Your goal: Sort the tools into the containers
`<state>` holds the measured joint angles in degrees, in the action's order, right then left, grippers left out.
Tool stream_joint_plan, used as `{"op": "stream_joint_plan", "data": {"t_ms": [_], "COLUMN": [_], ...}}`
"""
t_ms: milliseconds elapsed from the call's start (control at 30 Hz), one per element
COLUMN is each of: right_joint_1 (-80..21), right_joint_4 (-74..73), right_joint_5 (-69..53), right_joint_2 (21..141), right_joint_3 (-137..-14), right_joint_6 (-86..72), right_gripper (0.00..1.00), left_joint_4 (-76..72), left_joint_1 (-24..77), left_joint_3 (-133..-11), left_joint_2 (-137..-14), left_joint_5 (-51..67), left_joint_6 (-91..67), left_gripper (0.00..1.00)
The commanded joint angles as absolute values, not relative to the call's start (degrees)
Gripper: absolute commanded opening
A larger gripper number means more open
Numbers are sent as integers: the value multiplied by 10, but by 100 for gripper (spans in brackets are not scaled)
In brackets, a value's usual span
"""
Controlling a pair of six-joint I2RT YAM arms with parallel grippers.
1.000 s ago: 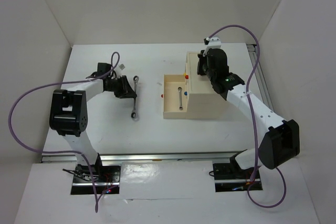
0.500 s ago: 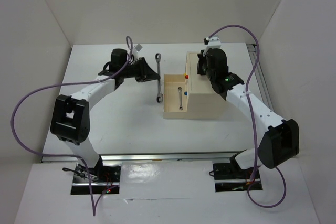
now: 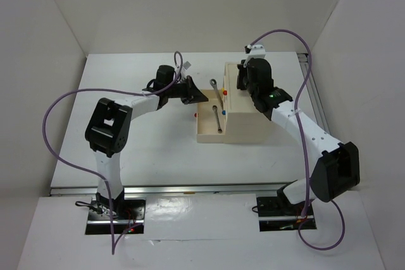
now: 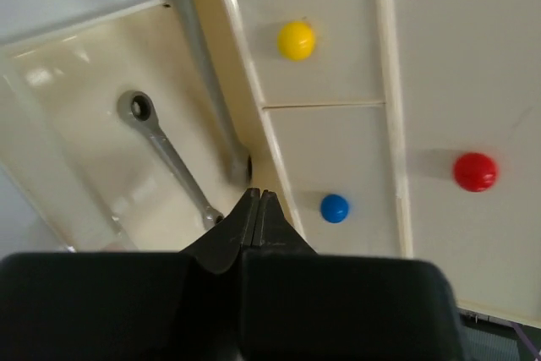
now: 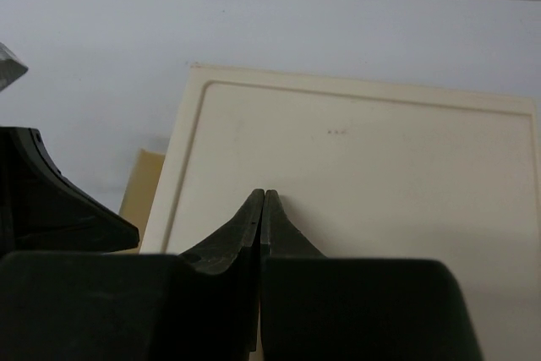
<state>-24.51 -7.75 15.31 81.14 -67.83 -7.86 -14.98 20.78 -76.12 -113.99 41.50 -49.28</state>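
My left gripper point(image 3: 202, 97) is shut and empty beside a silver wrench point(image 3: 217, 90) that is tilted over the open drawer point(image 3: 204, 132) of the beige box point(image 3: 243, 115). In the left wrist view the fingertips point(image 4: 252, 202) are pressed together. The wrench point(image 4: 199, 48) runs up beyond them. Its lower end is near the box front. A second silver wrench point(image 4: 169, 154) lies flat in the drawer point(image 4: 76, 124). My right gripper point(image 3: 243, 83) is shut and empty on the box top point(image 5: 380, 175). Screwdrivers and pliers are out of view.
The shut drawer fronts carry a yellow knob point(image 4: 296, 40), a blue knob point(image 4: 335, 207) and a red knob point(image 4: 474, 172). The open drawer's red knob point(image 3: 196, 115) points left. White walls enclose the table; a metal rail point(image 3: 190, 189) runs along the near edge.
My left arm has swung right from the table's left part, carrying the wrench to above the open drawer. The right arm has not moved.
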Motion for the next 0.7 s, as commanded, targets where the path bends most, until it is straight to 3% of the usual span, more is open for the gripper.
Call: {"op": "stream_joint_plan", "data": {"t_ms": [0, 100, 233, 333, 500, 600, 667], "right_joint_1": [-248, -248, -248, -248, -248, -248, -248], "right_joint_4": [-228, -228, -233, -233, -233, -238, -238], "right_joint_5": [155, 155, 160, 160, 160, 165, 165], "right_joint_2": [867, 873, 880, 885, 891, 896, 896], "right_joint_3": [-641, -646, -651, -651, -657, -657, -657], "right_joint_6": [-79, -74, -74, -74, -74, -74, -74], "right_gripper": [0, 0, 0, 0, 0, 0, 0], "left_joint_4": [-193, -151, -110, -88, -50, 2, 54], "left_joint_1": [206, 220, 206, 185, 179, 179, 179], "left_joint_3": [-753, -744, -714, -708, -722, -747, -770], "left_joint_2": [-1142, -1116, -1038, -1018, -998, -1000, -1035], "left_joint_5": [432, 414, 303, 224, 149, 72, 50], "left_joint_6": [-467, -398, -360, -347, -323, -317, -306], "left_gripper": [0, 0, 0, 14, 19, 27, 21]}}
